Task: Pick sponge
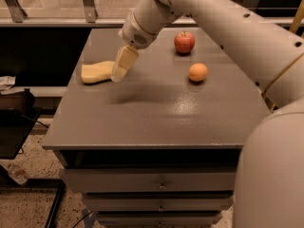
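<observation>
Now the robot's cream, blocky gripper (pixel 118 75) hangs tilted over the left rear part of the flat grey bench (pixel 156 122), at the end of the thick white arm (pixel 213 18) that reaches in from the right. Its tip lies against the right end of the pale yellow, soft rectangular sponge (pixel 96 72) in this view. Whether it touches the sponge cannot be told, but the gripper is open. The sponge lies flat on the bench near the left edge. A round red apple (pixel 184 42) stands toward the back of the bench. A round orange fruit (pixel 198 72) sits nearer the front, just to the apple's right. Both are well apart from the sponge. Grey drawers (pixel 161 184) fill the bench front below.
</observation>
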Available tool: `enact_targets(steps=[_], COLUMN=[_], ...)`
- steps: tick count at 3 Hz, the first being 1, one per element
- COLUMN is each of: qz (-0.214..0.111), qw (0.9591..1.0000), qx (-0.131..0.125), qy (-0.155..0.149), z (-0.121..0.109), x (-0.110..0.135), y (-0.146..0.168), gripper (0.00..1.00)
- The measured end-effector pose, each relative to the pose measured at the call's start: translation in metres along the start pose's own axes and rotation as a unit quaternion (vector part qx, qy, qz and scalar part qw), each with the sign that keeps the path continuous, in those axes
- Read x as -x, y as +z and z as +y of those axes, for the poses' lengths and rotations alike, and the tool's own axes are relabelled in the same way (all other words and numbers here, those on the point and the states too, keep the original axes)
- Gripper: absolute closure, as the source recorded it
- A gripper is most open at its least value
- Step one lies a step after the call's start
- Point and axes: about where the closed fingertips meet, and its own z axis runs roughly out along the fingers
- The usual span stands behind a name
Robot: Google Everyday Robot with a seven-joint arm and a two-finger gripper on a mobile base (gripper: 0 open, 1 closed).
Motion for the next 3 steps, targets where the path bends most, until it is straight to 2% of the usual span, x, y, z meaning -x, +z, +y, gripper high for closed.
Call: enact_targets(steps=[2, 3], qz=[-0.008, -0.005], qw=[0.9986, 0.9978], qx=[0.051, 0.066], qy=[-0.007, -0.005], z=[0.002, 0.006], x=[0.018, 0.018], y=[0.06, 0.075], gripper=[0.0, 0.0])
